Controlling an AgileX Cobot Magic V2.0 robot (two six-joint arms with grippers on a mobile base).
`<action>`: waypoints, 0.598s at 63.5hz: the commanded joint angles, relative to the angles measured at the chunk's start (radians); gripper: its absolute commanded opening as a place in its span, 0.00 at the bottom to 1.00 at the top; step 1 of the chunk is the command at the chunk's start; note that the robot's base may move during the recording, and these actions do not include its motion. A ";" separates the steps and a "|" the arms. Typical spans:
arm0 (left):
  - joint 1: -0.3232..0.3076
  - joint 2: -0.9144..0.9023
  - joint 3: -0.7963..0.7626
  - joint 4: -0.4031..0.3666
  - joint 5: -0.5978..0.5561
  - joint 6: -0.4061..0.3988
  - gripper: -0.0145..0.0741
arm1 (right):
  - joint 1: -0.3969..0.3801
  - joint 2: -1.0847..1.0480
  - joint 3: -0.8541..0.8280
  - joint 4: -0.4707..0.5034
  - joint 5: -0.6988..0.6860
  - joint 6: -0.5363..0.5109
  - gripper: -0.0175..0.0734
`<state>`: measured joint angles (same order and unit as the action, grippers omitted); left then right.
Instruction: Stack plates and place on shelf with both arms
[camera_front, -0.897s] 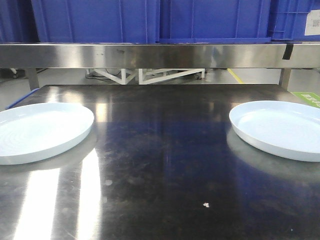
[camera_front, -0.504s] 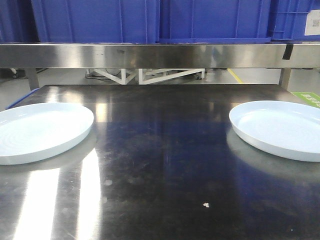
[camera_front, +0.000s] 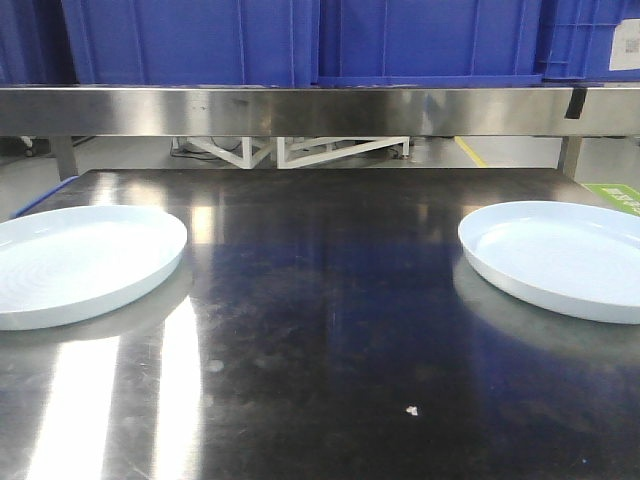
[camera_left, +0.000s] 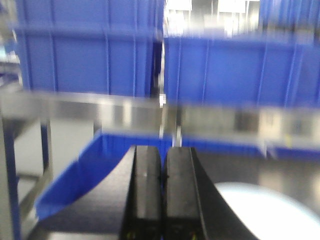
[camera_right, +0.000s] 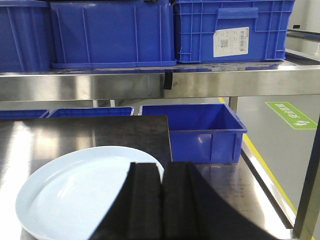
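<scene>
Nearest the cameras, the left gripper (camera_left: 163, 200), made of two black padded fingers, has its fingers pressed together with nothing between them; this wrist view is blurred. The left plate (camera_front: 80, 265), which is large, round, shallow, glossy and pale bluish-white, lies flat just ahead of that gripper and to its right. Contact between them cannot be judged.

The right gripper (camera_right: 161, 200), also black, likewise has its fingers closed against each other and empty. The right plate (camera_right: 75, 195), identical to the first, lies flat ahead of it and to its left. The fingers hide the plate's near right rim.

Both plates rest on a dark reflective steel tabletop (camera_front: 330, 330), well apart, one at the left edge and one at the right edge of the front view. A small white speck (camera_front: 410, 409) sits on the near part of the tabletop between them.

Farther back, the shelf (camera_front: 300, 110) of brushed stainless steel runs its long front rail across the scene above the tabletop. Big blue plastic crates (camera_front: 300, 40) stand on it in a row. An open blue crate (camera_right: 200, 132) sits lower down, beyond the table's far right corner.
</scene>
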<state>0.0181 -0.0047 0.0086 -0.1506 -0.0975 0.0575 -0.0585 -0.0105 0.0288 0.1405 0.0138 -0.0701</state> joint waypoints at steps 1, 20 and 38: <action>0.000 -0.011 -0.058 -0.019 -0.153 -0.008 0.26 | 0.000 -0.021 -0.016 -0.002 -0.083 -0.005 0.25; 0.000 0.274 -0.576 0.039 0.300 -0.008 0.27 | 0.000 -0.021 -0.016 -0.002 -0.083 -0.005 0.25; 0.000 0.686 -0.931 -0.038 0.682 -0.008 0.27 | -0.001 -0.021 -0.016 -0.002 -0.084 -0.005 0.25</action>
<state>0.0181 0.5703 -0.8234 -0.1562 0.5422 0.0552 -0.0585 -0.0105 0.0288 0.1405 0.0138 -0.0701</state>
